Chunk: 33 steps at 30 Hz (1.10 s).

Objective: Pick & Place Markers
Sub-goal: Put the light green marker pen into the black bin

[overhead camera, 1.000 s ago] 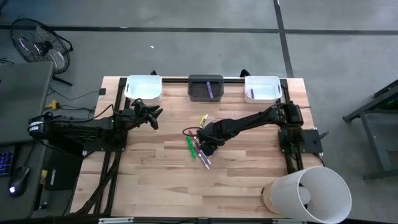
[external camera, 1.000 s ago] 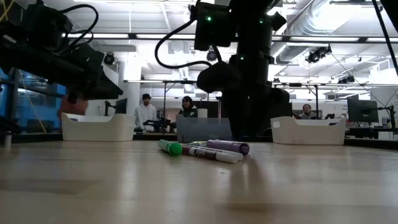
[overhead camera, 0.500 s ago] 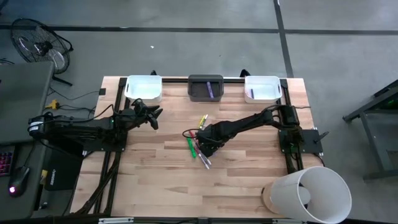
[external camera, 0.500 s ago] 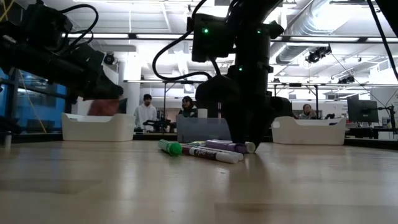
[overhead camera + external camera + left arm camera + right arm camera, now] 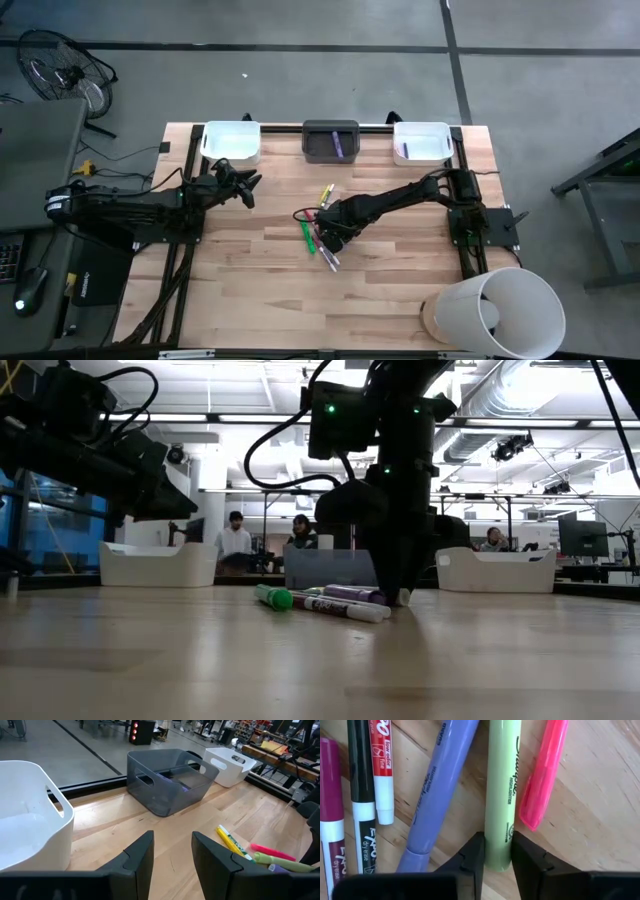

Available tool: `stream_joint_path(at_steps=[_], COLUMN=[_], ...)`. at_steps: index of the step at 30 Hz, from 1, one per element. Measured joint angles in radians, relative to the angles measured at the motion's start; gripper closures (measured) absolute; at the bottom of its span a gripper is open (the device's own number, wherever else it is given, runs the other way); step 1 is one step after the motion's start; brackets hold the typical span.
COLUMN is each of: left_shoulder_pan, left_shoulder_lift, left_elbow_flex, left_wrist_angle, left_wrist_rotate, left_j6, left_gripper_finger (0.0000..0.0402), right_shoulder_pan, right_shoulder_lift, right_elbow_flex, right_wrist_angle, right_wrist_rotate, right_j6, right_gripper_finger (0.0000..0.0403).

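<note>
On wooden table (image 5: 400,290), light-green marker (image 5: 502,795) lengthwise between right jaws (closed).

Print is readable only close up, in the right wrist view. The light green marker (image 5: 502,795), its end between the fingers of the right gripper (image 5: 497,852), carries "Sharpie" in script along its barrel, with a smaller line beneath too fine to read. The purple marker (image 5: 437,790) beside it shows a small word ending "GUARD" and a faint script logo. The red-and-white marker (image 5: 381,767) reads "low odor" under a partial "PO". The black marker (image 5: 362,800) and the magenta marker (image 5: 331,820) each read "EXPO".
</note>
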Motion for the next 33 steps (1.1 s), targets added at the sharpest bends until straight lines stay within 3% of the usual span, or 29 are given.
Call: stream_joint_path(at_steps=[20, 33], left_shoulder_pan=[0.000, 0.000], left_shoulder_lift=[0.000, 0.000], left_elbow_flex=[0.000, 0.000], left_wrist_angle=[0.000, 0.000], left_wrist_rotate=[0.000, 0.000], left_j6=[0.000, 0.000], left_gripper_finger=[0.0271, 0.0271], right_shoulder_pan=[0.020, 0.043], right_shoulder_lift=[-0.080, -0.216], right_elbow_flex=[-0.002, -0.001], right_wrist_angle=[-0.112, -0.124], right_wrist_rotate=[-0.003, 0.262], right_j6=[-0.045, -0.082], right_gripper_finger=[0.0332, 0.0330])
